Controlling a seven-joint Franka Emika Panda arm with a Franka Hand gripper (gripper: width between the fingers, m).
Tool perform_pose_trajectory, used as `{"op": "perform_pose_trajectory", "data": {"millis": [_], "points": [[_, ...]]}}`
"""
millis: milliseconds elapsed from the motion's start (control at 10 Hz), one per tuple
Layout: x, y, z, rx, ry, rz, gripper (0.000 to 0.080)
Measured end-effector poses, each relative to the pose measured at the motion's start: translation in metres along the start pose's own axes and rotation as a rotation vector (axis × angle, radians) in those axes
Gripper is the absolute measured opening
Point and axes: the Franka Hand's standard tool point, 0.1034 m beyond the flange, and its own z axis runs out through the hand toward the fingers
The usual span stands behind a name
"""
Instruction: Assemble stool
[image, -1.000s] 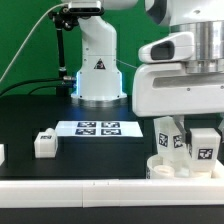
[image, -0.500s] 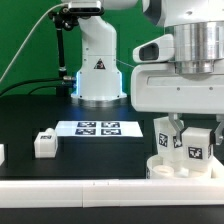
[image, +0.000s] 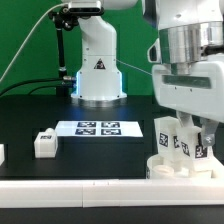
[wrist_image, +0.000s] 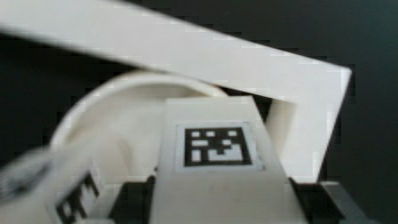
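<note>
A: Black table (image: 30, 112), green backdrop. Claw?
B: Gripper (wrist_image: 222, 198) narrow, clamping an upright leg (wrist_image: 221, 148) at the seat (image: 160, 167), exterior view's near right. Both views show that grip. Only the exterior view shows a spare leg (image: 44, 143), left.

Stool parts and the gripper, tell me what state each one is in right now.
Gripper: closed, it seems, on one leg.
Gripped leg: upright on the seat.
Seat: lying flat on the table.
One other leg: upright at the seat.
Loose leg: on the table, apart, untouched.

Exterior low frontal, wrist near, sharing seat (image: 162, 170)
</note>
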Motion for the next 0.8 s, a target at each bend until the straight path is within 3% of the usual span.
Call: {"op": "perform_pose_trajectory", "data": {"millis": [500, 800], "points": [[-0.001, 0.0, 0.0007, 0.001, -0.03, 0.296, 0.0337], [0.0033, -0.0012, 0.0, 0.004, -0.081, 0.649, 0.0337]]}}
